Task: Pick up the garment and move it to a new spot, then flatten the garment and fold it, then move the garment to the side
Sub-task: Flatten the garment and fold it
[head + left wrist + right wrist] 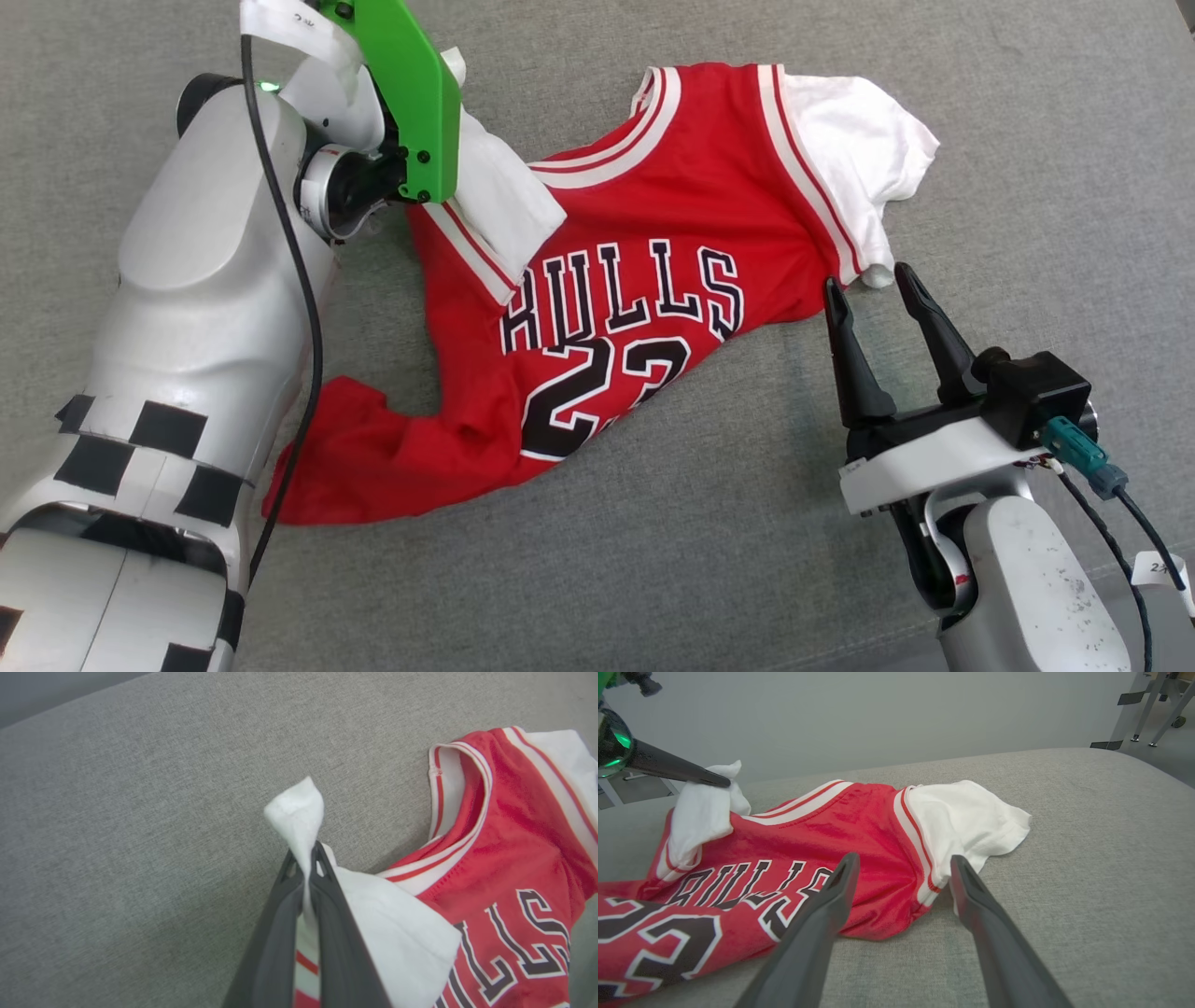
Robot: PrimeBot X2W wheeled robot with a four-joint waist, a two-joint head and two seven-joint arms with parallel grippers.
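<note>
Bulls jersey sprawled across the big grey fabric surface [980,140], one sleeve pinched

The garment [653,215] lies rumpled and front-up in the middle of the surface, with its red hem trailing toward the robot's left arm. The right gripper [868,278] has its fingers spread wide, tips right next to the far white sleeve [971,812]; can't tell if they touch it. The left gripper [306,858] is clamped tight on the near white sleeve [299,807], and a little tuft pokes out past the tips.

Garment [859,826] laid rumpled on grey fabric surface [1087,835]. Right gripper [903,870] held open just before it. White sleeve [698,812] pinched by left gripper [725,783].
</note>
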